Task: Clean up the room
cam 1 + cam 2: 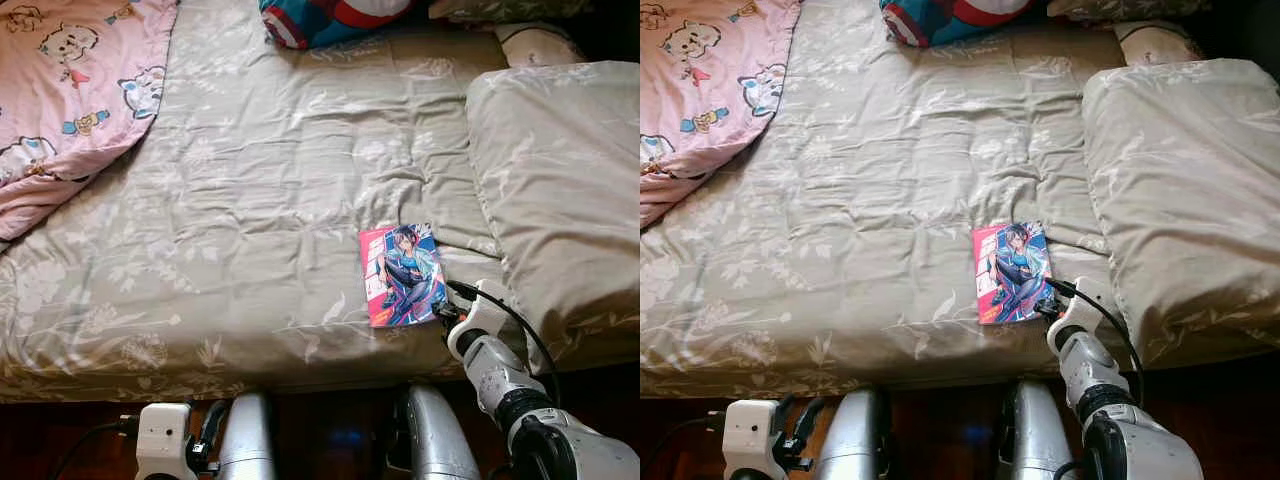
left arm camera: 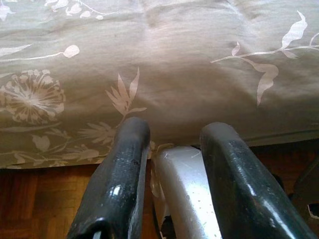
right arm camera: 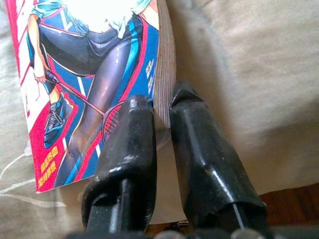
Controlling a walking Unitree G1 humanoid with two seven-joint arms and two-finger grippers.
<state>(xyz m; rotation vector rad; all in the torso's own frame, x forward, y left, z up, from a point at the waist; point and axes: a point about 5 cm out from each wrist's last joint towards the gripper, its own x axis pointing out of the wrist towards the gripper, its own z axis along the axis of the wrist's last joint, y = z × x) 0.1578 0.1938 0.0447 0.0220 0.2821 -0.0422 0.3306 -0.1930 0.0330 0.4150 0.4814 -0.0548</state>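
Now the right gripper (image 3: 162,107) is at the near right corner of the comic book (image 1: 402,274), and its two black fingers (image 3: 127,149) are pressed together on that corner. The book lies flat on the grey-green floral bedcover (image 1: 250,220), near the bed's front edge and just beside the pillow (image 1: 560,190). Low in front of the bed, the left gripper (image 2: 172,137) holds nothing and its fingers stand apart.
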